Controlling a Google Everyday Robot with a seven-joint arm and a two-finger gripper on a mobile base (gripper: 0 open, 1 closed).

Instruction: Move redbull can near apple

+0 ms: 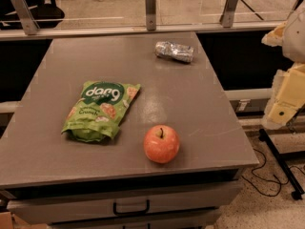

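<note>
Presently logged near to far. Found apple at 6 o'clock on table, stem up, close to front edge. Noted green snack bag flat at 10 o'clock of apple, off the straight line toward the can. Spotted what is probably the gripper at 3 o'clock, beyond table's side, apart from everything; released or clenched, cannot tell. Located redbull can on its side at 1 o'clock, far end, well apart from apple, not yet moved.

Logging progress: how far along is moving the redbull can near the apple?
Done: nothing. The redbull can lies on its side at the far right of the table, well apart from the apple near the front edge. Under way: nothing visible; the hand hangs beyond the right edge. Left: reaching, grasping, carrying the can to the apple.
</note>
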